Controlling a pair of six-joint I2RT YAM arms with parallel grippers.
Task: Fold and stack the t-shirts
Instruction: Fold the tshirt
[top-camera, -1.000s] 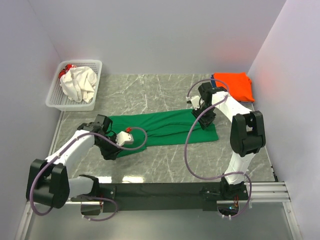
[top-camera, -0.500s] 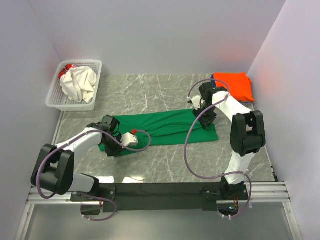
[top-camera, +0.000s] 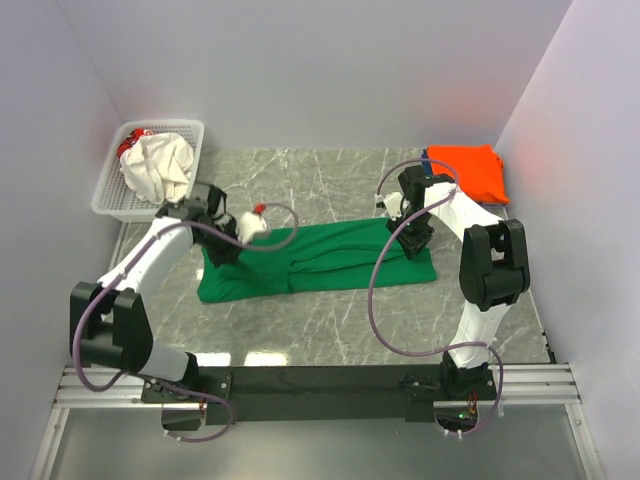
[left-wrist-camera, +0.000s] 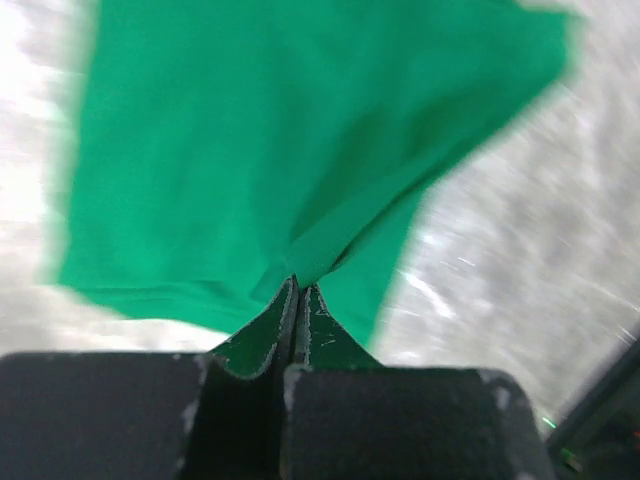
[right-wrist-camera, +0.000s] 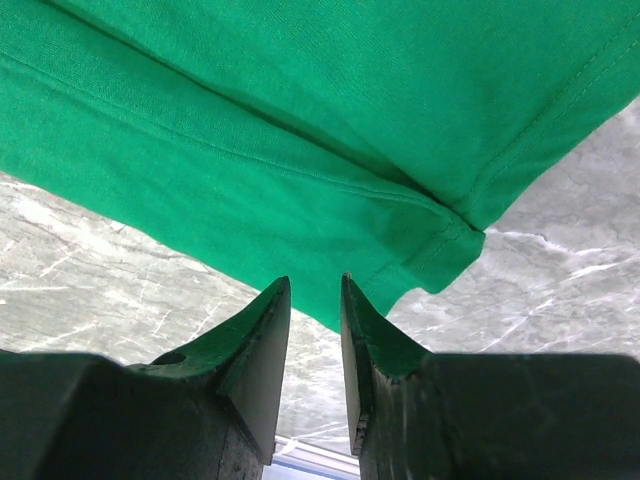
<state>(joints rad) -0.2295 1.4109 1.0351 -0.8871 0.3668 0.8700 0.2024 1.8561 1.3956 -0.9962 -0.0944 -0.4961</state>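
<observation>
The dark green t-shirt lies stretched as a long band across the middle of the table. My left gripper is at the shirt's left end, shut on a pinch of the green cloth; in the left wrist view the fingertips meet with cloth drawn up between them. My right gripper hovers over the shirt's right end, its jaws a little apart and empty, with the hemmed corner of the green shirt just beyond them. A folded bright orange t-shirt lies at the back right corner.
A white lattice basket stands at the back left holding crumpled cream-white cloth and a bit of red. White walls close in the table on the left, back and right. The arm bases and black rail run along the near edge.
My left gripper has swung from the shirt's near-left corner toward the back, pulling the left end of the green cloth with it and spreading it wider. The right arm has not moved.
</observation>
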